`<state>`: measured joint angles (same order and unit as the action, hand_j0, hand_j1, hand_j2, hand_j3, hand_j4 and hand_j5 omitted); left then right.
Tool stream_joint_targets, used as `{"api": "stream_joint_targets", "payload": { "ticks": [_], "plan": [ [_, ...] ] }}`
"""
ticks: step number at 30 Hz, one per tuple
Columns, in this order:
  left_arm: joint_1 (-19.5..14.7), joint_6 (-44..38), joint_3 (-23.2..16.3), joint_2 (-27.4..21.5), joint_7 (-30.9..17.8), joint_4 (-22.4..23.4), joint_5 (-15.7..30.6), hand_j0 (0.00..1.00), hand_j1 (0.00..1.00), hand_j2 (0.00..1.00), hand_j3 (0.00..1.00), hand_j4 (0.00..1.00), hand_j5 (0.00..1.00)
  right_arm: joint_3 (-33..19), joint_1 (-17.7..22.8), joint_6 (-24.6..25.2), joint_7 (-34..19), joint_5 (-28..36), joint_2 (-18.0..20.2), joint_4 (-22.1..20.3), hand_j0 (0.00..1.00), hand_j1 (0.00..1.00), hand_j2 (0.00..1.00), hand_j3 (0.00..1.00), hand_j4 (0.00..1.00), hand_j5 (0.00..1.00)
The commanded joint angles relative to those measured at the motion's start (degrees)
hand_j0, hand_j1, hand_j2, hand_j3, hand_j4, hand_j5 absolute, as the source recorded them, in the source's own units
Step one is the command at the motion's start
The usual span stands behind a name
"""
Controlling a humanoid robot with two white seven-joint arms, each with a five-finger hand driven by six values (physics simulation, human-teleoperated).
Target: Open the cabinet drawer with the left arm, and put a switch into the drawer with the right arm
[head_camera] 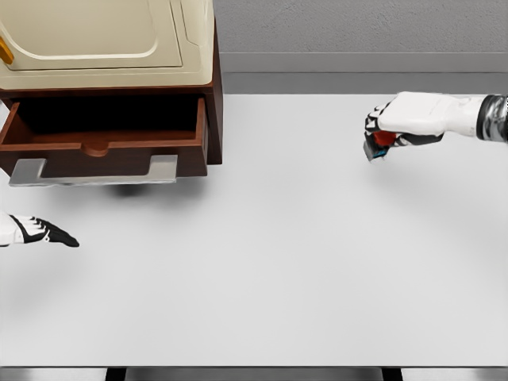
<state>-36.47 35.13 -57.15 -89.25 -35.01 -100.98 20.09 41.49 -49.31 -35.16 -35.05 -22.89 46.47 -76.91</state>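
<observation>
The dark brown wooden cabinet drawer (103, 131) stood pulled out at the upper left of the white surface (278, 262), its flat silver handle (95, 171) facing forward and its interior in shadow, with nothing visible inside. The left hand (36, 230) lay low at the picture's left edge, well apart from the handle, its dark fingers extended and released, holding nothing. The right hand (401, 123) was raised at the upper right, its fingers clenched around the small red and grey switch (379, 144), which hung just below the palm, clear of the surface.

The step in hand seemed to be the carry to the drawer. To do it well, the right arm would need to cross the surface with the switch kept high enough to pass over the drawer's front panel, stop above the middle of the open cavity and away from the cream cabinet top (103, 40) overhanging the back, then lower before letting go. A grip held firm until then should prevent a drop short of the drawer.
</observation>
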Motion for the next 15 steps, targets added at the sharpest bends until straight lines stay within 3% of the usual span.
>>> {"api": "stream_joint_targets", "payload": {
  "ticks": [1,4,6,15],
  "plan": [
    [0.0,-0.1,0.0,0.0,0.0,0.0,0.4,1.00,1.00,1.00,1.00,1.00,1.00,0.1,0.0,0.2,0.0,0.3,-1.5,0.0,0.29,0.29,0.29,0.29,0.29,0.29],
    [-0.1,-0.1,0.0,0.0,0.0,0.0,0.4,1.00,1.00,1.00,1.00,1.00,1.00,0.3,-1.6,0.2,0.0,0.3,-3.8,0.0,0.31,0.31,0.31,0.31,0.31,0.31],
    [0.0,-0.1,0.0,0.0,0.0,0.0,0.4,1.00,1.00,1.00,1.00,1.00,1.00,4.0,-4.3,0.2,0.0,0.3,-5.1,0.0,0.31,0.31,0.31,0.31,0.31,0.31],
    [0.0,-0.1,-0.1,0.0,0.0,0.0,0.4,1.00,1.00,1.00,1.00,1.00,1.00,11.4,-12.9,0.2,0.0,0.3,-12.0,-0.1,0.32,0.32,0.32,0.32,0.32,0.32]
  ]
}}
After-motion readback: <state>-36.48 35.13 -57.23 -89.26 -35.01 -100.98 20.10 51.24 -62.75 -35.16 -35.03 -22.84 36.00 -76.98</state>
